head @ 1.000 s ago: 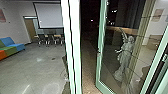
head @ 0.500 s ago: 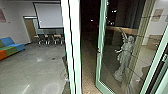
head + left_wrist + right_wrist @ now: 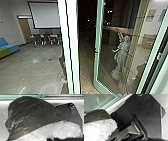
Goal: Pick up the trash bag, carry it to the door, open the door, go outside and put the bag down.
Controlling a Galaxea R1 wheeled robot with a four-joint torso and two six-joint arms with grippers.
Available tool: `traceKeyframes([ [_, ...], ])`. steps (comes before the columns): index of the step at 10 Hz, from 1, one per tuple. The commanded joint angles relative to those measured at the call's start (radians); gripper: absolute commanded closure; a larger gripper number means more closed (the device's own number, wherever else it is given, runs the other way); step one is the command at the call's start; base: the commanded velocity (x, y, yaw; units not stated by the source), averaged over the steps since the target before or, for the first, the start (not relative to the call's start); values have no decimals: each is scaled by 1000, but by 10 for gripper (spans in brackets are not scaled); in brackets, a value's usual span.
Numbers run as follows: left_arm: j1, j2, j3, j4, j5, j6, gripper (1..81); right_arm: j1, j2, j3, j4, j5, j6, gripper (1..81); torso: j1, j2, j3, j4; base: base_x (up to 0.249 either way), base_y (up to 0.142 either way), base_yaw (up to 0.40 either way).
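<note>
Left end effector [image 3: 51, 139], wide or narrow unclear, just beside the dark and whitish trash bag [image 3: 36, 117]

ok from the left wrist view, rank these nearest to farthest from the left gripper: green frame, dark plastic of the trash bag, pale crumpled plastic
1. Pale crumpled plastic: in the foreground, up against the dark part.
2. Dark plastic: its bulk swells out just beyond the pale part.
3. Green frame: farthest, behind the bag.
</note>
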Motion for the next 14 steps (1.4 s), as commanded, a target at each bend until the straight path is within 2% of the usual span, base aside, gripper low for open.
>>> traceKeyframes([
  [1,-55,-7,-4,7,57,3,811,60,5,9,-6,-29,2,10,0,0,0,95,0,0,-177],
  [2,-55,-7,-4,9,57,3,811,62,5,9,-6,-29,2,10,0,0,-24,122,0,0,-178],
  [5,-57,-9,-4,7,57,3,811,60,5,9,-6,-29,2,10,0,0,-42,226,0,0,-182],
  [6,-57,-9,-2,7,59,3,811,60,5,9,-6,-29,2,10,0,0,-22,165,0,0,-192],
  [7,-57,-9,-2,7,59,3,811,60,5,9,-6,-29,3,10,0,0,-26,197,0,0,-194],
  [8,-57,-10,-2,7,59,3,811,62,5,9,-6,-29,3,10,0,0,-29,217,0,0,-198],
  [9,-57,-10,-4,7,59,3,811,63,5,9,-6,-29,3,10,0,0,-30,223,0,0,-204],
  [14,-61,-9,-2,7,70,3,811,60,7,9,-8,-29,3,10,0,0,-30,223,0,0,-195],
])
